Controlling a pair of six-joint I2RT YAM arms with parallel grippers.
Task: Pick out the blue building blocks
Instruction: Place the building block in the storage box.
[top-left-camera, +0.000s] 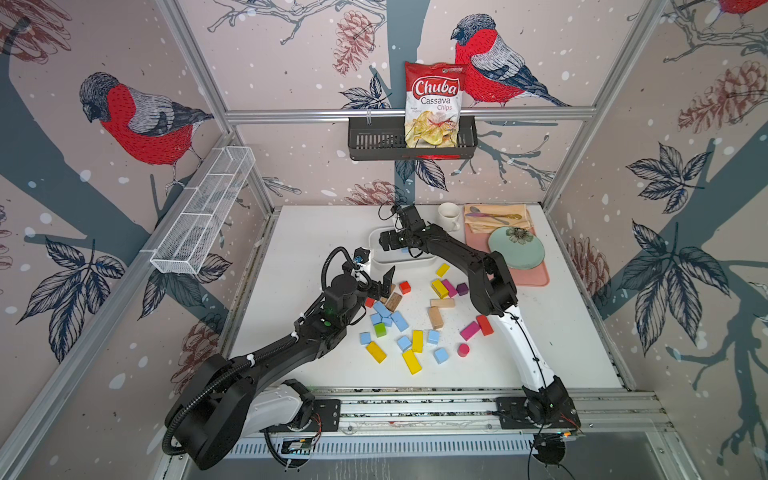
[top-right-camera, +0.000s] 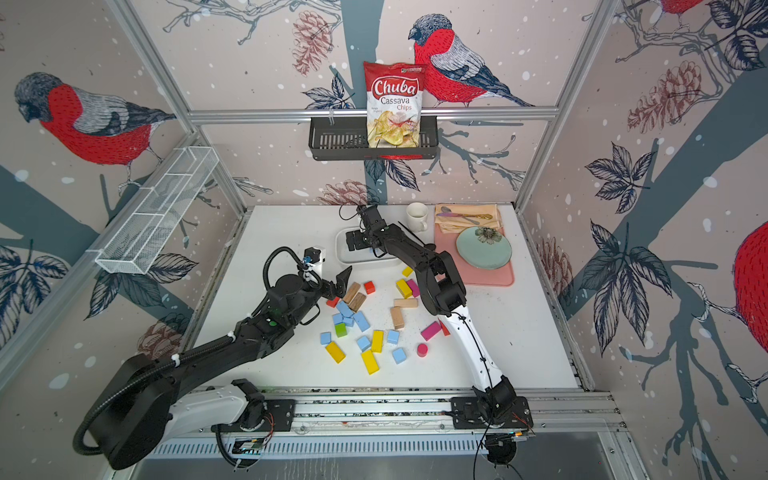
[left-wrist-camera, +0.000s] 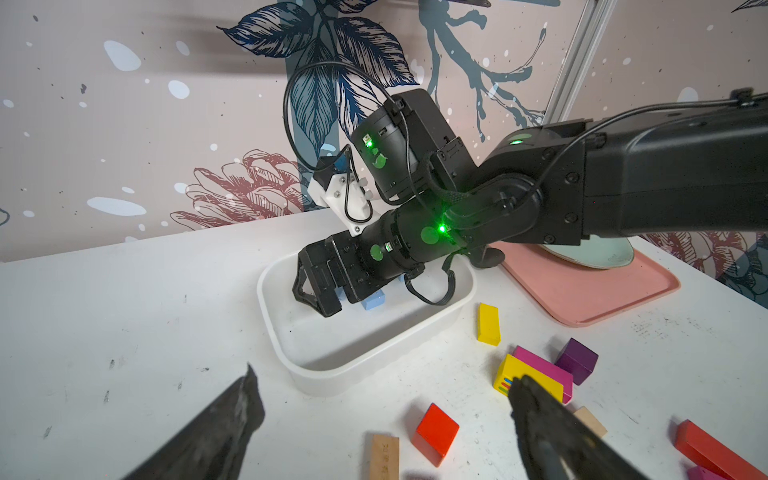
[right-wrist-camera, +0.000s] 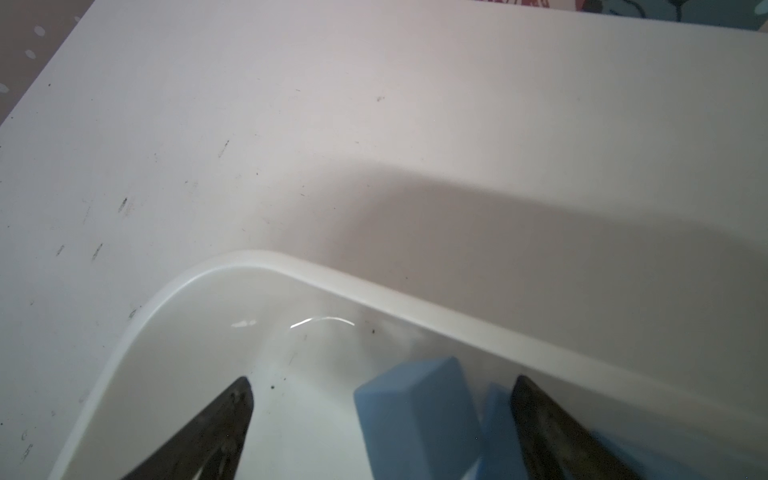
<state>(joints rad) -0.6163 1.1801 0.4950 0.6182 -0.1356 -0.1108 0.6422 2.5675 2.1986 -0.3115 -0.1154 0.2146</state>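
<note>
Top views both show the blue building blocks (top-left-camera: 404, 343) scattered over the near half of the white surface (top-left-camera: 316, 249), mixed with yellow bars (top-left-camera: 411, 360) and a green cube (top-left-camera: 380, 330). Single cubes lie closest to the arm bases. A tight cluster led by a blue bar (top-left-camera: 381, 309) sits just beyond them, and that bar's long axis slants from far-left to near-right.

Just past it the left hand (top-left-camera: 385, 286) hovers over tan wooden blocks (top-left-camera: 394, 302) and a red cube (top-left-camera: 404, 286). Its fingers (left-wrist-camera: 232, 415) are spread wide with nothing between them. This is plainly the nearer hand, and the bar lies just base-ward of it. I judge the next pick needs a short pull-back and a wrist turn to straddle the bar's narrow width.

Farthest off, the right hand (right-wrist-camera: 382, 379) hangs inside the white bin (right-wrist-camera: 374, 286) with its fingers wide apart. Two blue pieces (right-wrist-camera: 415, 407) lie between them, apparently ungripped.
</note>
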